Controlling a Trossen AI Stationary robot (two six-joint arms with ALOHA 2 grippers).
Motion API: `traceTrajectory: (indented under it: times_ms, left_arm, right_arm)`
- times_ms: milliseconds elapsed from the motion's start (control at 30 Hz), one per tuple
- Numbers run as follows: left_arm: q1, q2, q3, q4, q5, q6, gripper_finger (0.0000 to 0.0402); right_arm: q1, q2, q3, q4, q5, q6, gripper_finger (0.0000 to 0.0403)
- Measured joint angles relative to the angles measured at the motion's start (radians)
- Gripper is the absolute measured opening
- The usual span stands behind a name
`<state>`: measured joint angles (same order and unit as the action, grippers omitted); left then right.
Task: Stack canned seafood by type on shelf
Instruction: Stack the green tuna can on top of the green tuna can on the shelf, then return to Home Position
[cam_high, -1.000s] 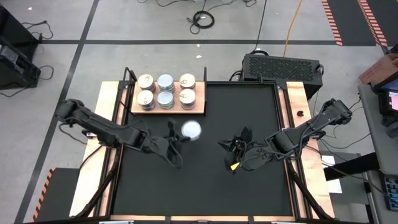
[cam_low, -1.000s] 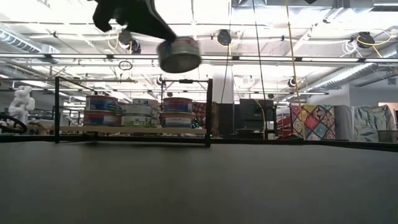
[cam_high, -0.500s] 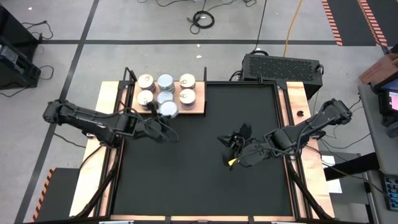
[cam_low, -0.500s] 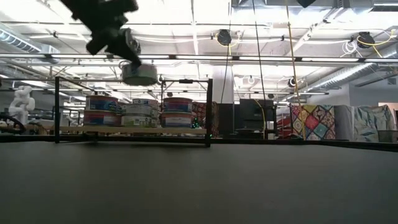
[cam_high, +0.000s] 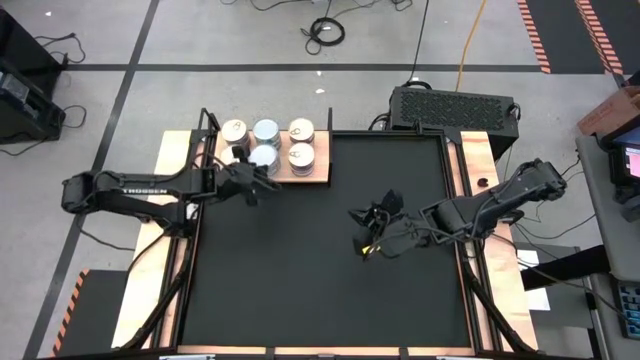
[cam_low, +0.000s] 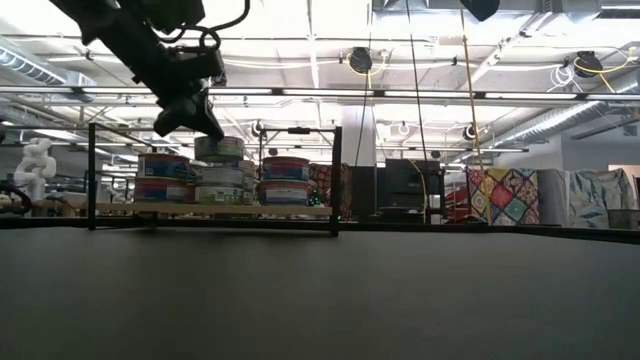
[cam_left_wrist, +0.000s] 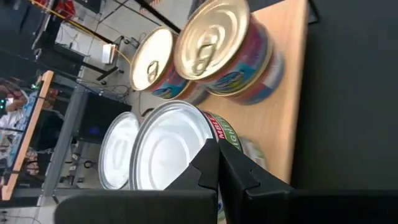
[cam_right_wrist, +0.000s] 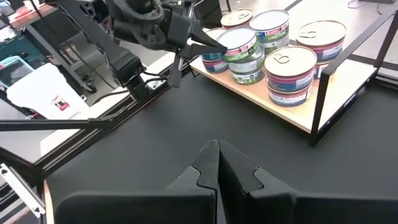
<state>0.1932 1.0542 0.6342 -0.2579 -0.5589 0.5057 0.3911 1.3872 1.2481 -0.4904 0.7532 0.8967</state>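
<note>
The shelf (cam_high: 318, 172), a pale wooden board, lies at the mat's far-left corner and carries stacks of squat tins, silver-lidded (cam_high: 266, 130) and gold-lidded (cam_high: 301, 153). My left gripper (cam_high: 256, 166) reaches in from the left and is shut on a silver-lidded, green-labelled can (cam_left_wrist: 163, 149). That can (cam_low: 218, 148) stands on top of the shelf's near-middle stack (cam_right_wrist: 247, 62). My right gripper (cam_high: 368, 240) is shut and hovers over the mat's middle, well clear of the shelf. My left gripper holds the top can at the edge of its lid (cam_left_wrist: 202, 138), on the side facing the mat. The nearly closed fingers (cam_right_wrist: 208, 43) come down at a slant from the table's left side, and their tips hide the contact. The can sits upright at the stack's top.
A thin black frame (cam_low: 336, 180) stands around the shelf with posts at its corners. The large black mat (cam_high: 320, 300) spreads out in front of it, with wooden strips (cam_high: 175, 160) along both sides. A dark box (cam_high: 450, 105) sits behind the far edge.
My left gripper has carried the can from above the mat's middle toward the far-left corner and down. The can hung tilted and high a second ago; it now stands upright at the top of the near-middle stack.
</note>
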Motion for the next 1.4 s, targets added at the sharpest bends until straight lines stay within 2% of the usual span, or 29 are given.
traceTrajectory:
  times_ms: [300,633,933,1400]
  left_arm:
    - [0.116,0.006,0.000,0.016,0.119,0.057,0.0000]
    - [0.168,0.006,0.000,0.018,0.191,0.061,0.0000]
    - [0.168,0.006,0.000,0.018,0.192,0.061,0.0001]
    - [0.168,0.006,0.001,0.057,0.190,0.061,0.0033]
  right_arm:
    - [-0.011,0.000,0.000,0.000,-0.002,0.005,0.0000]
    - [-0.024,0.000,0.000,0.000,0.000,0.001,0.0000]
    - [-0.030,0.000,0.000,0.000,0.000,0.000,0.0000]
    - [-0.030,0.000,0.000,0.000,0.000,0.002,0.0000]
